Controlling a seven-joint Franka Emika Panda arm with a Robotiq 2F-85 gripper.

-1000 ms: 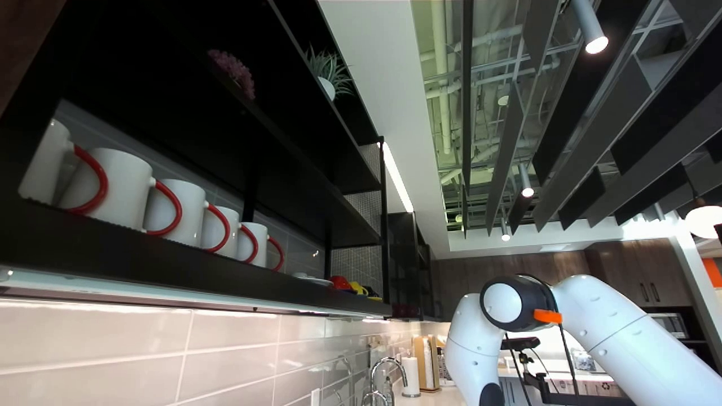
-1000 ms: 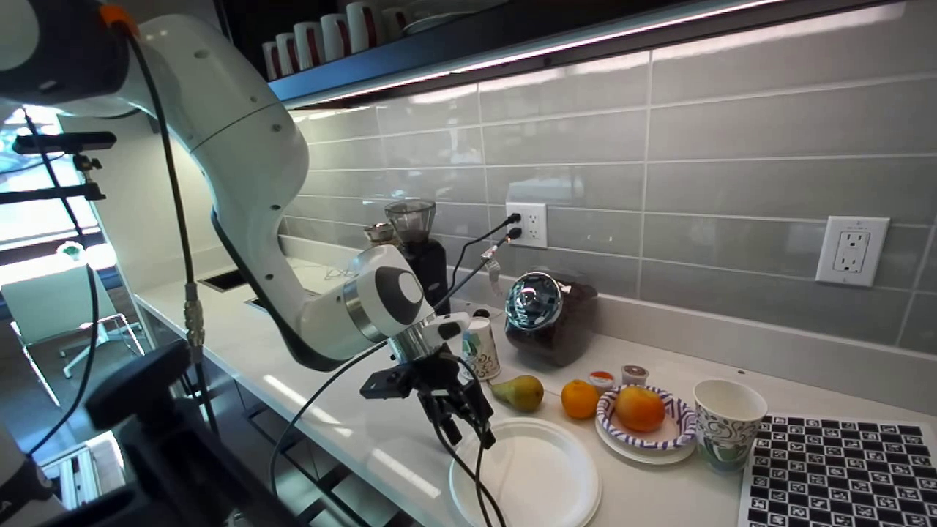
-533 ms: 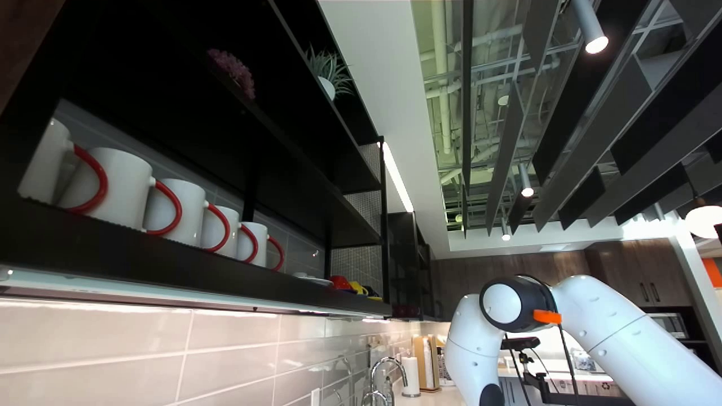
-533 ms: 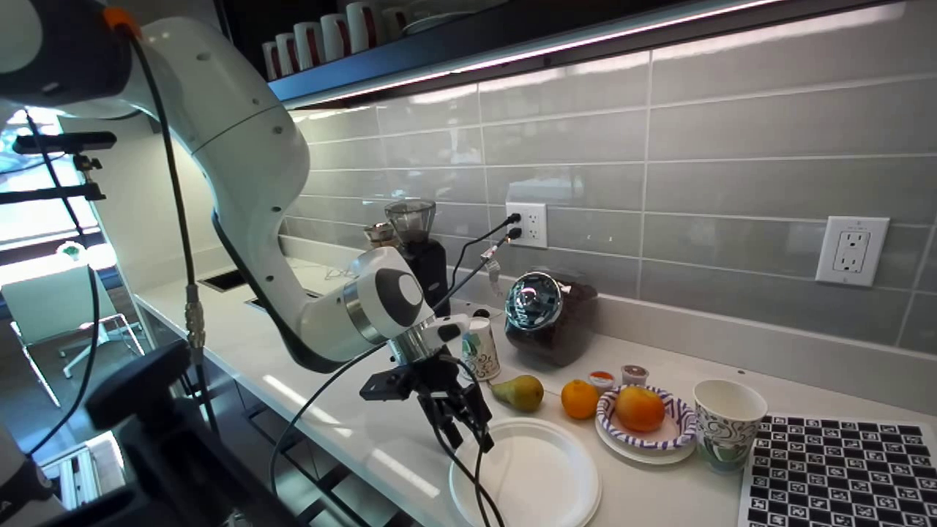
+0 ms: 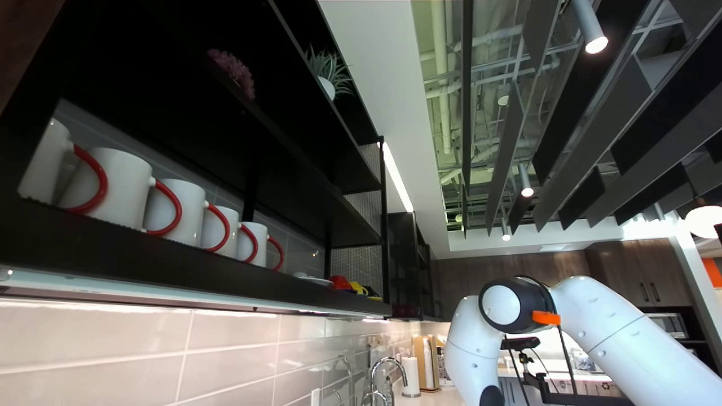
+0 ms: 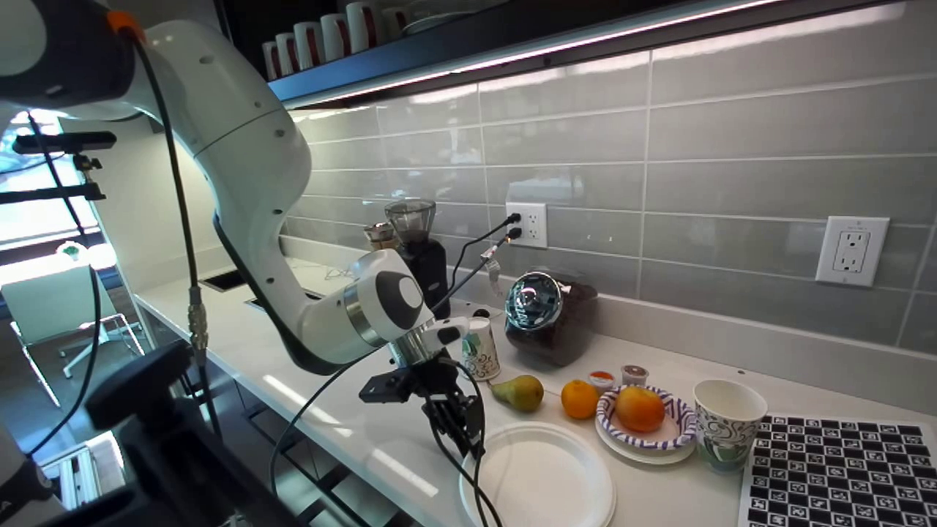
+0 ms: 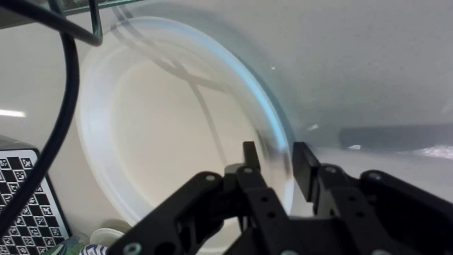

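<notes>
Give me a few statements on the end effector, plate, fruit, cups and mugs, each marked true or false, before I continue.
1. The end effector is at the rim of the large white plate. True.
2. The pear lies in the patterned bowl. False: the pear lies on the counter; the patterned bowl holds a reddish fruit.
3. A paper cup stands upright beside the checkered board. True.
4. The end effector's fingers are pressed together. False: the fingers stand apart, the rim showing between them in the wrist view.
5. The white mugs on the shelf have red handles. True.
</notes>
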